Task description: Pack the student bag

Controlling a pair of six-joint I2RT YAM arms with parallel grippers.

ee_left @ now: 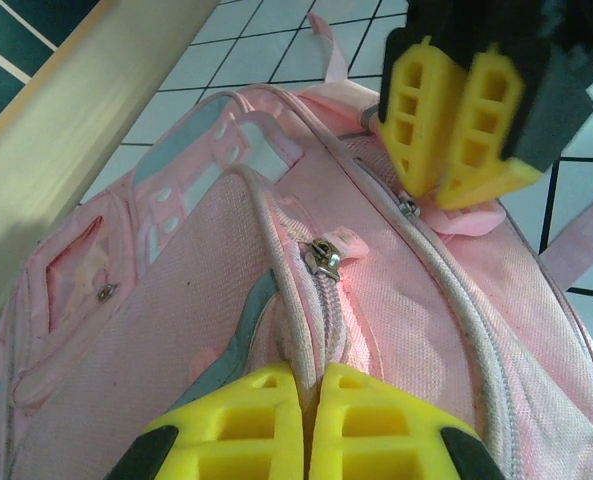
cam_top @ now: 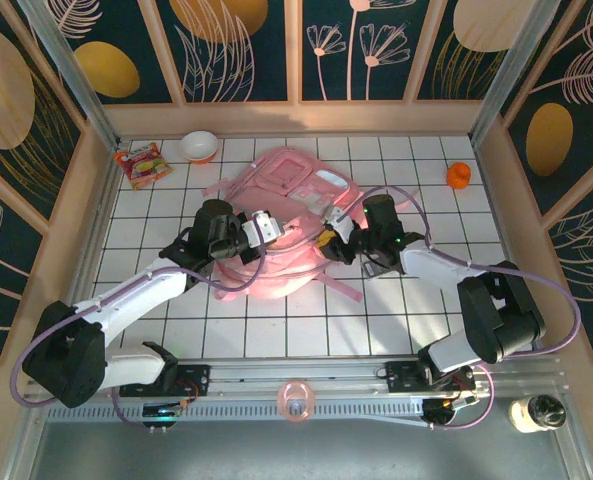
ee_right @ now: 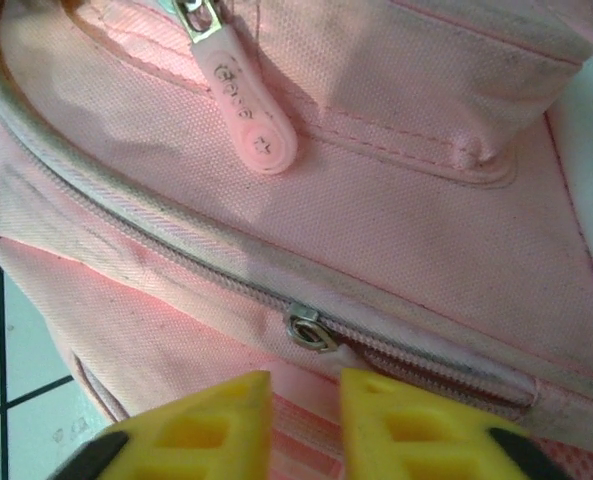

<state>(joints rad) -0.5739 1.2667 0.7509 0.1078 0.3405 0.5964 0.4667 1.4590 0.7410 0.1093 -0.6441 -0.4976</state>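
The student bag, a soft pink backpack, lies flat in the middle of the tiled table. My left gripper sits on its left side and, in the left wrist view, my left gripper is shut on the white piping and fabric beside a closed zipper with a metal slider. My right gripper is at the bag's right side. In the right wrist view my right gripper is closing on the pale pull tab hanging from a metal slider. A second pink pull tab lies loose above.
A snack packet and a white bowl lie at the back left, an orange ball at the back right. A pink ring sits on the front rail. Wooden walls enclose the table.
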